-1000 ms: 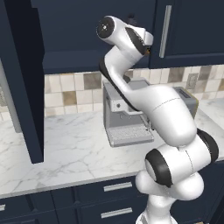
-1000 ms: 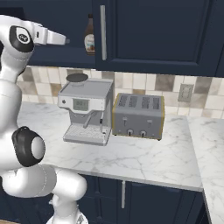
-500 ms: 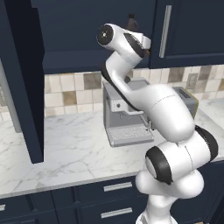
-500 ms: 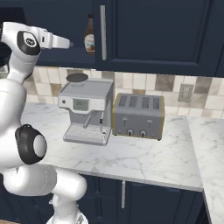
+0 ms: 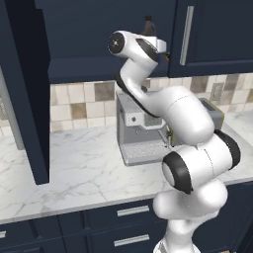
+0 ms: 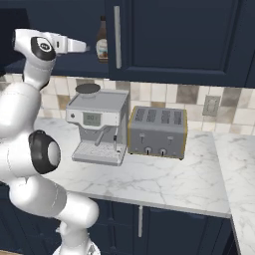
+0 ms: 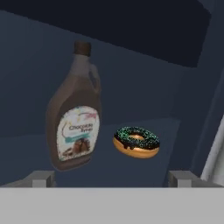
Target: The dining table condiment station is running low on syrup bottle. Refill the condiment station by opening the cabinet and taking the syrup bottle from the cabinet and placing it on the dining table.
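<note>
From the left base view, my arm reaches up from in front of the marble worktop [image 5: 74, 173] into the open cabinet [image 5: 94, 34], whose door [image 5: 24, 89] stands swung out at the left, edge-on. The syrup bottle [image 5: 147, 25] peeks out just behind my wrist, only its dark cap and neck showing. Below my arm a boxy grey coffee machine [image 5: 136, 131] sits against the tiled back wall.

From the right base view, my gripper [image 6: 85, 48] points at the syrup bottle [image 6: 102, 42], near it but not touching; the bottle stands upright on the cabinet shelf, just left of the closed door's long silver handle [image 6: 117, 37]. A slotted metal toaster [image 6: 157, 131] stands beside the coffee machine [image 6: 97, 127], with bare veined worktop in front of both.

In the hand view, my fingers [image 7: 40, 178] are spread wide with nothing between them. The brown, pear-shaped, labelled syrup bottle [image 7: 75, 120] stands toward the left, and a dark-frosted doughnut [image 7: 136, 142] lies just beside it on the smooth navy shelf, with free shelf around it.
</note>
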Available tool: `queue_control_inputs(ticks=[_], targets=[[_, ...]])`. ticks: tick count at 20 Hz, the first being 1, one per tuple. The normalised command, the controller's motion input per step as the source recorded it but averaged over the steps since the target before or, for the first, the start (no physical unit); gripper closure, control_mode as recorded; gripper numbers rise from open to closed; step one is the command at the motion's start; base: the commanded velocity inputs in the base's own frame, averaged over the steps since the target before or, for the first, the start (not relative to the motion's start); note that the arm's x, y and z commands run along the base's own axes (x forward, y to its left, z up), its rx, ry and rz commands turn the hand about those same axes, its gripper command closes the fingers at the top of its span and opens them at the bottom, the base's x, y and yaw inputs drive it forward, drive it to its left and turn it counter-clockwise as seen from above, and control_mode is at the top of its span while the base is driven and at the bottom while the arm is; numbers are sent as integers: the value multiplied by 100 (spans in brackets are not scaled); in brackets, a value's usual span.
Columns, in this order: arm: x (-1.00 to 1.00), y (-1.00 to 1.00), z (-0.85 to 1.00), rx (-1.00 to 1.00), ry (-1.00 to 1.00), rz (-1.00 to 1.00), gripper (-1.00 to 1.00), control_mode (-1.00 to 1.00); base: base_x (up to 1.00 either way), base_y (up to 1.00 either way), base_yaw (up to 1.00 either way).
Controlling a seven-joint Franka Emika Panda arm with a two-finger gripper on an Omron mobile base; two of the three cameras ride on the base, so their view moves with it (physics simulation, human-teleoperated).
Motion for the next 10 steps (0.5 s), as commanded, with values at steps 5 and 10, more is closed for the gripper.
queue_control_inputs(ticks=[5, 10], targets=[[50, 4, 5, -6, 9, -9, -100, -100, 0, 0, 0], [47, 2, 8, -6, 3, -14, -100, -100, 0, 0, 0]])
